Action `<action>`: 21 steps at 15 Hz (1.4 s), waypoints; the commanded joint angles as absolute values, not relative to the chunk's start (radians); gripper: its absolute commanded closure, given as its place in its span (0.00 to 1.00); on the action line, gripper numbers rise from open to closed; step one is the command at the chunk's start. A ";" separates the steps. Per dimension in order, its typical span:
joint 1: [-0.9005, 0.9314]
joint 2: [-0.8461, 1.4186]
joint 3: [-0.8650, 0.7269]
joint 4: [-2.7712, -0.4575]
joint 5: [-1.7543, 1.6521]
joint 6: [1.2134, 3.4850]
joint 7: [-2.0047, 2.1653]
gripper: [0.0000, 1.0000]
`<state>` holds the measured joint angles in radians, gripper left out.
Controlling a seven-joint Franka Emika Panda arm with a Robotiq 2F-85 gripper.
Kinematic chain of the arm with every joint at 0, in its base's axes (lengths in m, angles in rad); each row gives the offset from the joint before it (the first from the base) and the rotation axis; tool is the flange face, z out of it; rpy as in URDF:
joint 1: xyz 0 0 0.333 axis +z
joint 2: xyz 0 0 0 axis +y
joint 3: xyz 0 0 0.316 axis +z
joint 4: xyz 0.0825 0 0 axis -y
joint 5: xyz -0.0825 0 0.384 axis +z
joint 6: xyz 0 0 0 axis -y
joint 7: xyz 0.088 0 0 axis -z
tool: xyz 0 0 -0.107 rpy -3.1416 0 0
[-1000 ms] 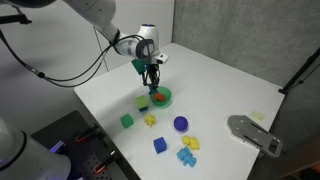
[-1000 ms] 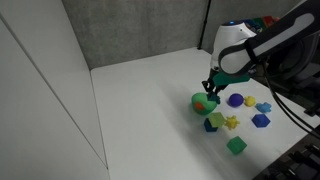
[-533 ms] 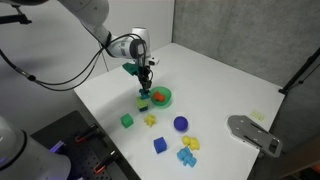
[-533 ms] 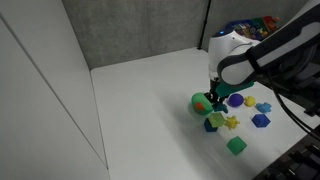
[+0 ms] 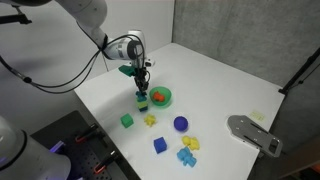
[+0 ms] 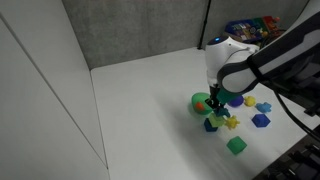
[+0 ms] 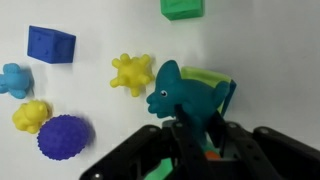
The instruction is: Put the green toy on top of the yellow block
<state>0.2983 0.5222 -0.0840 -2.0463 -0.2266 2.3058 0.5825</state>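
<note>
1. Only the wrist view shows the toy [image 7: 183,95] clearly: a dark teal-green, fish-like piece, with what looks like the yellow block [image 7: 208,77] just behind it.
2. In an exterior view the green bowl [image 5: 166,98] holds an orange piece [image 5: 157,97].
3. The gripper [image 7: 195,138] has its jaws clamped on the toy's lower part, just beside the bowl.

Bright, even light throughout; soft shadows, low resolution, fairly sharp wrist view.
</note>
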 commanded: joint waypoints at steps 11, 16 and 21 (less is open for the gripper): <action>0.302 0.490 -0.085 -2.148 -0.285 2.507 0.581 0.49; 0.296 0.462 -0.090 -2.169 -0.274 2.519 0.577 0.27; 0.278 0.420 -0.084 -2.168 -0.252 2.479 0.567 0.00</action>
